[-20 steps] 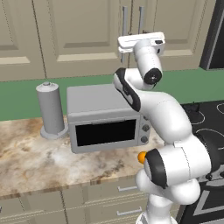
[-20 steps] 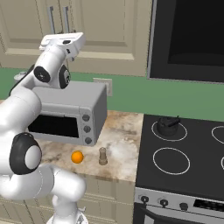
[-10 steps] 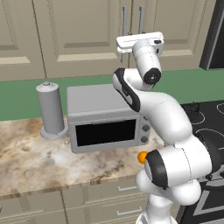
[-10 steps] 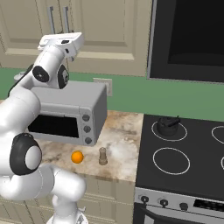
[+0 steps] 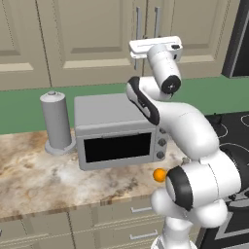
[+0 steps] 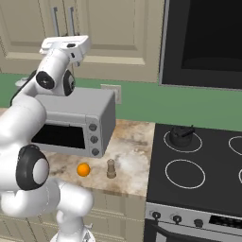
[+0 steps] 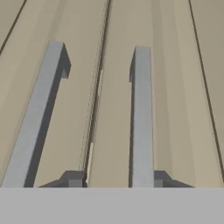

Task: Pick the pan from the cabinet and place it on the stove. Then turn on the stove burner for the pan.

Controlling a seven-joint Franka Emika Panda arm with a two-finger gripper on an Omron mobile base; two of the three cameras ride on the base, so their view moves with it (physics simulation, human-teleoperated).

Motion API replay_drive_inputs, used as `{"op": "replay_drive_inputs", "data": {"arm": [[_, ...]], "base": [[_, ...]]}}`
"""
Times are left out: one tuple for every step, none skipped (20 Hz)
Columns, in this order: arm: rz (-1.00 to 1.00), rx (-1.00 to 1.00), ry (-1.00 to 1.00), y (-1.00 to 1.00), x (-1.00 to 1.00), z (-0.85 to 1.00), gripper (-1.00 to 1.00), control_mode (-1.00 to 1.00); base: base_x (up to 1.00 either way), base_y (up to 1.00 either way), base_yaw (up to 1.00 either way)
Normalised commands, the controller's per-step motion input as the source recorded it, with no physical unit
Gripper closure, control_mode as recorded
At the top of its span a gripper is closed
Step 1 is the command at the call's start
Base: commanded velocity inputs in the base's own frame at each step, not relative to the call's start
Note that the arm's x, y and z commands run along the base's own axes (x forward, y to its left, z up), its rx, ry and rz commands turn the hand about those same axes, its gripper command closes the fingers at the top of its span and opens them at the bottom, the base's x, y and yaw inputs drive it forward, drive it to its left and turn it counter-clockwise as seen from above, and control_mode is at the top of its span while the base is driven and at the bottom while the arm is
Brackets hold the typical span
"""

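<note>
The beige cabinet (image 5: 97,39) has both doors shut, so the pan is hidden. My arm reaches up to the two silver bar handles (image 5: 157,19) (image 6: 72,21). In the hand view my gripper (image 7: 117,179) is open. The right handle (image 7: 142,113) runs between its fingertips, close to the right one, and the left handle (image 7: 37,113) lies outside them. From the base views the gripper (image 5: 148,39) (image 6: 64,38) sits low on the handles. The black glass stove (image 6: 208,189) lies to the right, with a white stove burner ring (image 6: 185,160) at its front left.
A grey microwave (image 5: 116,131) stands on the marble counter under the arm, with a grey canister (image 5: 57,121) to its left. An orange (image 6: 83,169) and a small shaker (image 6: 111,168) lie near the counter's front. A small dark pot (image 6: 181,134) sits on the back ring.
</note>
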Motion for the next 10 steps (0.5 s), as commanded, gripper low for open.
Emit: {"op": "replay_drive_inputs", "data": {"arm": [[0.12, 0.00, 0.00, -0.13, 0.03, 0.00, 1.00, -1.00], [0.12, 0.00, 0.00, -0.17, 0.02, 0.00, 1.00, -1.00], [0.12, 0.00, 0.00, -0.20, 0.03, 0.00, 1.00, -1.00], [0.11, 0.00, 0.00, -0.22, 0.04, 0.00, 1.00, -1.00], [0.10, 0.00, 0.00, -0.24, 0.03, 0.00, 1.00, -1.00], [0.10, 0.00, 0.00, -0.22, 0.05, 0.00, 1.00, -1.00], [0.10, 0.00, 0.00, -0.24, 0.04, 0.00, 1.00, -1.00], [0.07, 0.00, 0.00, -0.24, 0.03, 0.00, 1.00, -1.00], [0.03, 0.00, 0.00, -0.27, 0.01, 0.00, 1.00, -1.00], [0.01, 0.00, 0.00, -0.26, 0.00, 0.00, 1.00, -1.00]], "base": [[0.00, 0.00, 0.00], [0.00, 0.00, 0.00], [0.00, 0.00, 0.00], [0.00, 0.00, 0.00], [0.00, 0.00, 0.00], [0.00, 0.00, 0.00], [0.00, 0.00, 0.00], [0.00, 0.00, 0.00], [0.00, 0.00, 0.00], [0.00, 0.00, 0.00]]}}
